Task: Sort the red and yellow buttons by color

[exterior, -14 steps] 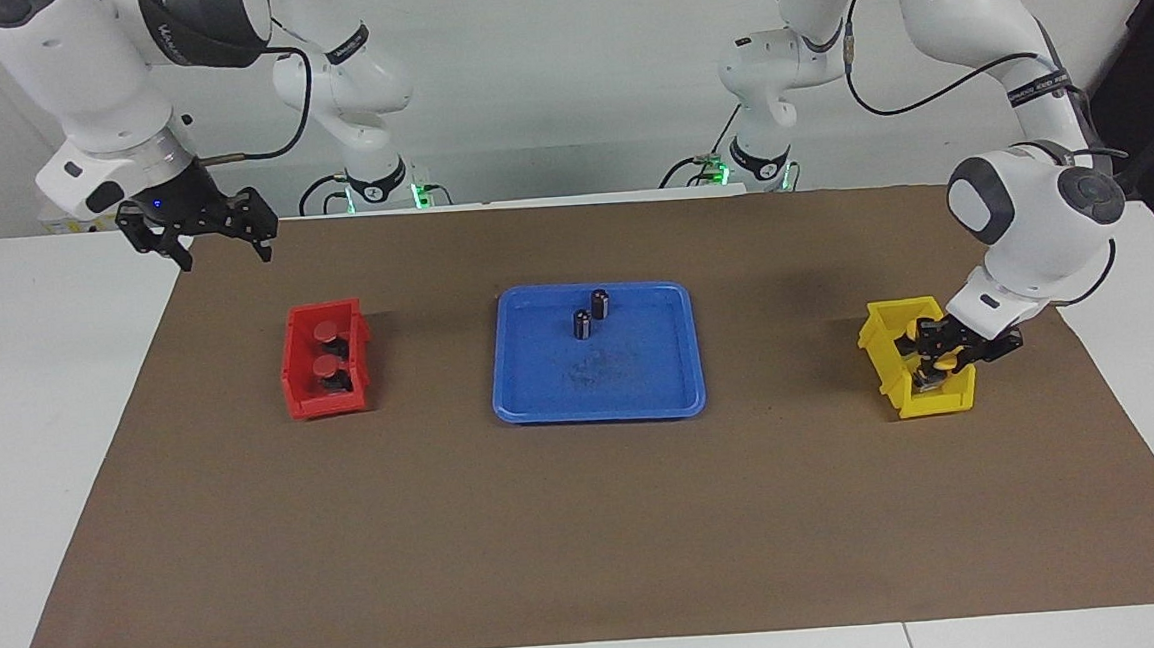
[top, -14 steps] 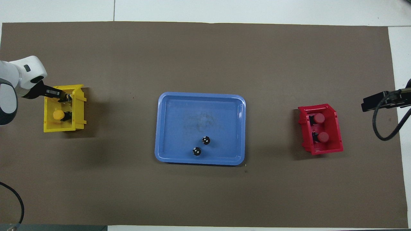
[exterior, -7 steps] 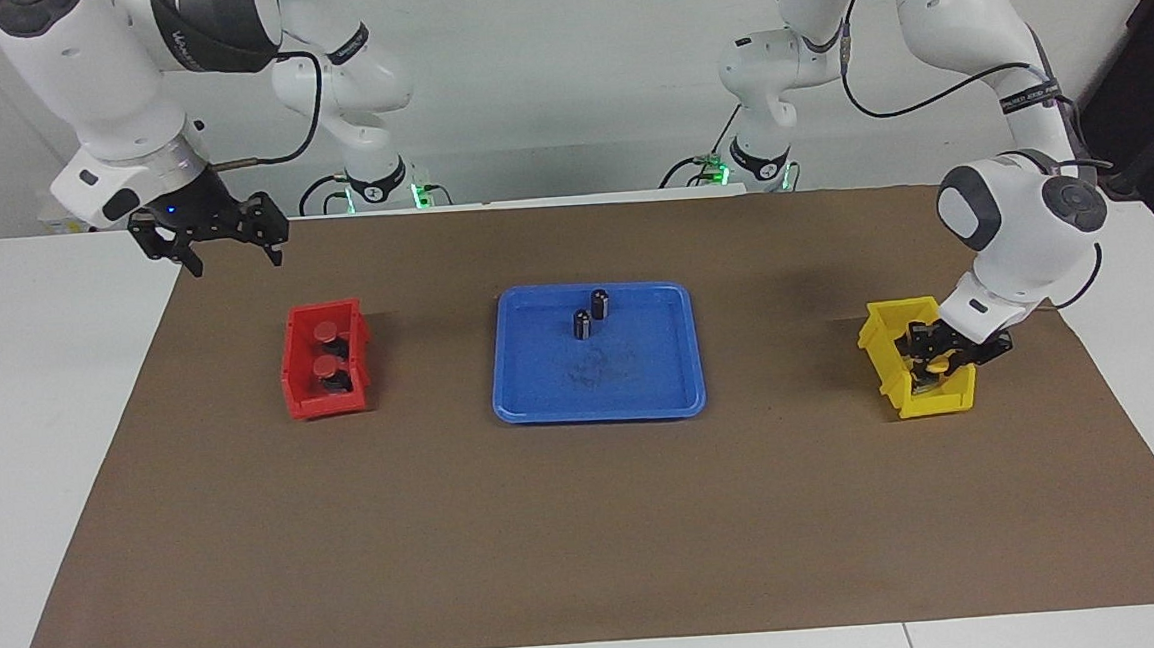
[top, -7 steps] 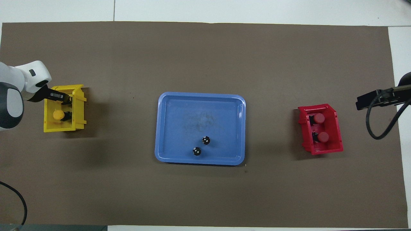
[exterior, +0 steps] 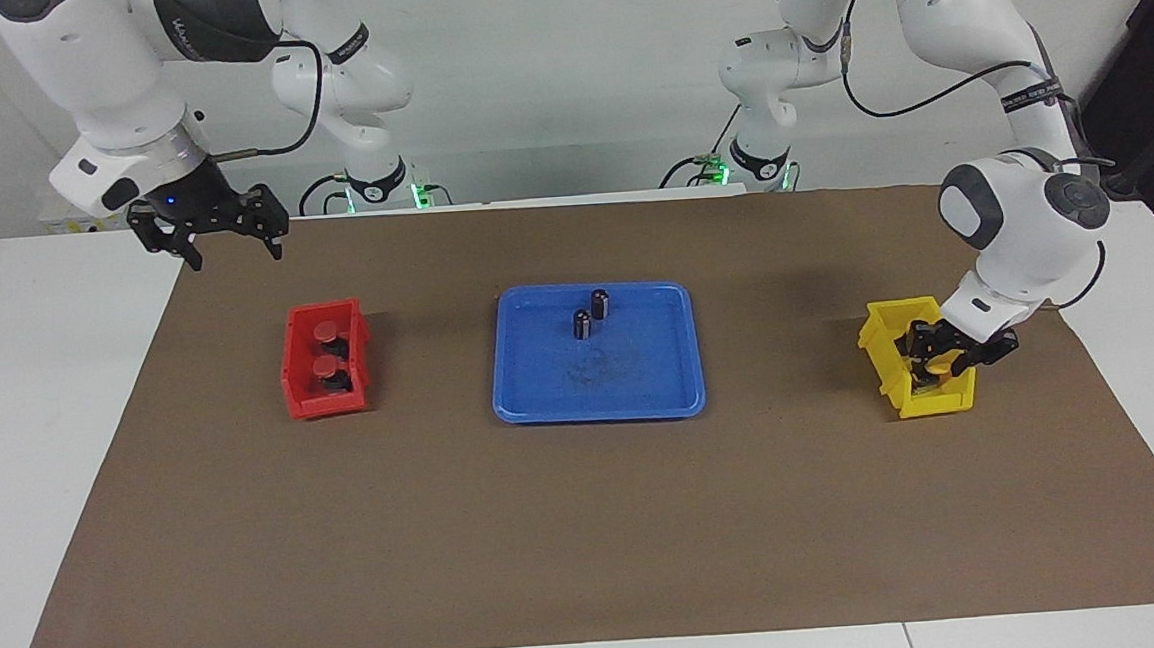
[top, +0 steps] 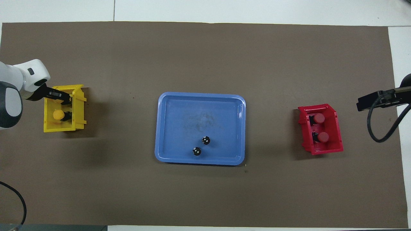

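Observation:
Two red buttons (exterior: pixel 325 330) (exterior: pixel 324 365) lie in the red bin (exterior: pixel 297 386) toward the right arm's end; they also show in the overhead view (top: pixel 318 118) (top: pixel 322 137). My left gripper (exterior: pixel 943 354) is down in the yellow bin (exterior: pixel 879 346), over the part farther from the robots. One yellow button (top: pixel 57 115) lies in the nearer part of that bin (top: pixel 78 110). An orange-yellow cap (exterior: pixel 935 368) shows at the left gripper's tip; I cannot tell whether it is held. My right gripper (exterior: pixel 232 251) is open and empty, raised over the mat's edge beside the red bin.
A blue tray (exterior: pixel 598 415) sits mid-table with two plain dark cylinders (exterior: pixel 600 304) (exterior: pixel 583 325) standing in its part nearer the robots. A brown mat (exterior: pixel 549 526) covers the table.
My left gripper has stayed at about the same height inside the yellow bin. My right gripper has hardly moved, still open.

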Available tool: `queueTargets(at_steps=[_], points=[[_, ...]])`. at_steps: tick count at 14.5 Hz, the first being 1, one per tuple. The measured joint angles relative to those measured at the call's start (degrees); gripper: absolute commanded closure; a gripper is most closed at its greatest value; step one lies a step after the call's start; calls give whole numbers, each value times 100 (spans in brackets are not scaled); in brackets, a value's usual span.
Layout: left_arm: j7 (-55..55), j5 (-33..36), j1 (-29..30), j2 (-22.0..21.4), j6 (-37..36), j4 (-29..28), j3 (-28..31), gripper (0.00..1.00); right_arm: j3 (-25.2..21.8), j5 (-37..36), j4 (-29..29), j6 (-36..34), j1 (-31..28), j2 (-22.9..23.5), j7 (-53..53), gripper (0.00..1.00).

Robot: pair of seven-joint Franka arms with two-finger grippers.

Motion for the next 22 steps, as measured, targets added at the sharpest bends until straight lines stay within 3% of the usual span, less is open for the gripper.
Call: queueTargets(at_steps=[1, 5, 12, 18, 22], points=[[-1, 0, 0, -2, -159, 111, -1, 0, 0, 0, 0, 0, 0, 0, 0, 0], [-200, 0, -67, -37, -666, 505, -58, 0, -1, 0, 0, -5, 0, 0, 0, 0], [-1003, 0, -448, -445, -2748, 1944, -96, 0, -6, 0, 0, -7, -2, 0, 0, 0], [-1082, 46, -458, -1196, -4409, 2512, -35, 0, -8, 0, 0, -7, -4, 0, 0, 0], [-1086, 54, -462, -1216, -4609, 2620, -53, 0, -8, 0, 0, -7, -4, 0, 0, 0]])
